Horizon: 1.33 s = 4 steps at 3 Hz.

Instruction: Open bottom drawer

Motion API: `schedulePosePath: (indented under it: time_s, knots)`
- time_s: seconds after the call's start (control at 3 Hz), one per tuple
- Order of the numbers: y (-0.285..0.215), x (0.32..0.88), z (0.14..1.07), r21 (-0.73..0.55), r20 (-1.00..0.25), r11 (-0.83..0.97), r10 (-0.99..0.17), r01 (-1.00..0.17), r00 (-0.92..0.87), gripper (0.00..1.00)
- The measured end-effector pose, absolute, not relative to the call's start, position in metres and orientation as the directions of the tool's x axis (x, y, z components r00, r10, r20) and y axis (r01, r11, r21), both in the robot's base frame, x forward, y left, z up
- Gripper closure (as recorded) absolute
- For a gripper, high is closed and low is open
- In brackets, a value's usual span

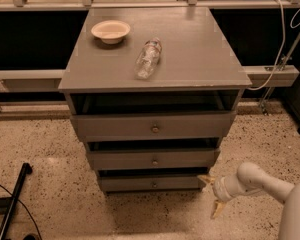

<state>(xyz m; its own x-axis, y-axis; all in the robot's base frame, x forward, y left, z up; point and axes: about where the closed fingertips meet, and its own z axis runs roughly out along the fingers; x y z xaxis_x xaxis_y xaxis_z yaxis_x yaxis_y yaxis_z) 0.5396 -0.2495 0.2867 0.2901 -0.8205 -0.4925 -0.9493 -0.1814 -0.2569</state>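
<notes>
Bowl (110, 31) and plastic bottle (148, 59), the bottle on its side, rest on the grey cabinet top (200, 54). The bottom drawer (135, 184) sits lowest, by the floor. Just beside its right end hangs the gripper (211, 194), jaws apart, the upper tip nearest the drawer's corner.

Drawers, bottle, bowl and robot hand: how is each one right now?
Bottom drawer: looks shut, knob untouched.
Middle drawer: looks shut.
Top drawer: looks shut.
Bottle: lying on its side.
Bowl: upright, looks empty.
Gripper: open, low by the bottom drawer's right end, holding nothing.
</notes>
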Motion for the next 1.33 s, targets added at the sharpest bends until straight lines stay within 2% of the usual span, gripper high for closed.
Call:
schedulePosePath:
  time_s: [0.33, 0.67, 1.33]
  knots:
    - [-0.237, 0.538, 0.259, -0.268, -0.470, -0.208, -0.824, -0.941, 0.316, 0.00]
    - [-0.204, 0.560, 0.231, -0.321, -0.448, -0.216, -0.823, -0.922, 0.349, 0.00]
    - [-0.185, 0.617, 0.204, -0.366, -0.435, -0.202, -0.826, -0.909, 0.359, 0.00]
